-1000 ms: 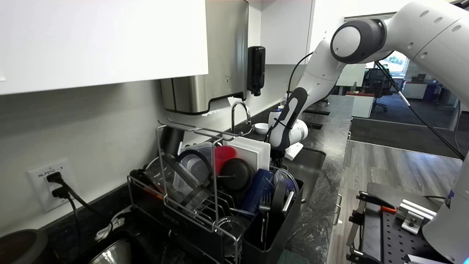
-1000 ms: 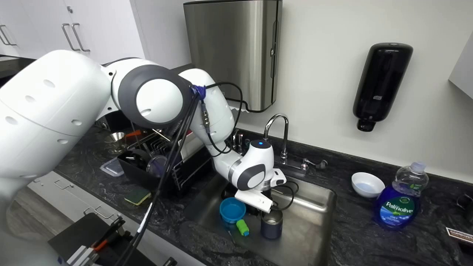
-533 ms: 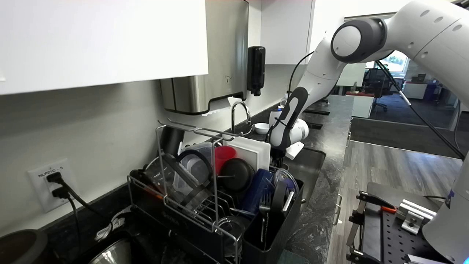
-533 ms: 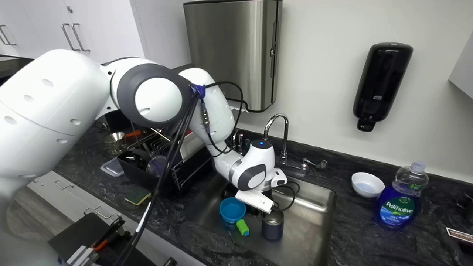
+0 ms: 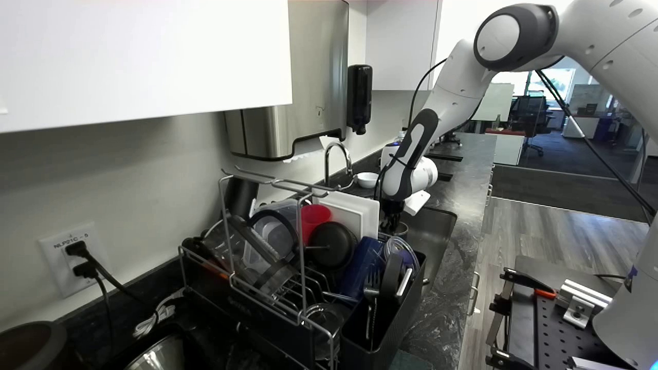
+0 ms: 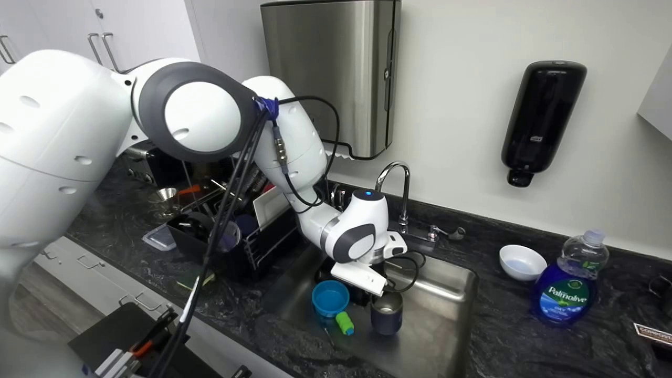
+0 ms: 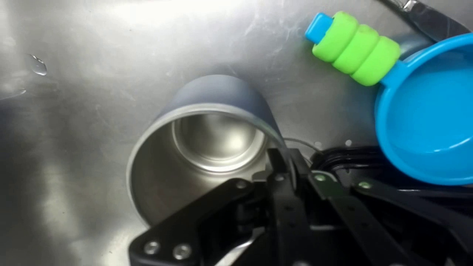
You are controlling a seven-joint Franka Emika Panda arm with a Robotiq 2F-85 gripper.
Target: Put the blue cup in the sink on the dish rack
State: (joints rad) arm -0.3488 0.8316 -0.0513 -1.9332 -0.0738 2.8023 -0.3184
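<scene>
The hand (image 7: 287, 159) is pinching the wall of the cup (image 7: 207, 147), one jaw inside and the other outside, at 3 o'clock on the rim in the wrist view. The cup, grey-blue outside and bare metal within, stands mouth up in the sink (image 6: 425, 341); whether its base touches the sink floor I cannot tell.

In the wrist view a blue pan (image 7: 439, 111) lies at 3 o'clock from the cup, apart from it, its green handle (image 7: 356, 50) pointing to 10 o'clock. A utensil (image 7: 436, 22) shows just beside the pan at 12 o'clock.

In an exterior view the faucet (image 6: 405, 202) rises at 12 o'clock from the cup. On the surface (image 6: 509, 325), at 2 o'clock from the cup, is a bowl (image 6: 522, 262), a soap bottle (image 6: 567, 294) just beside it.

In an exterior view the rack (image 5: 241, 308) stands at 9 o'clock from the sink, holding a white tray (image 5: 354, 213) and, at the tray's 9 o'clock, a red cup (image 5: 314, 220).
</scene>
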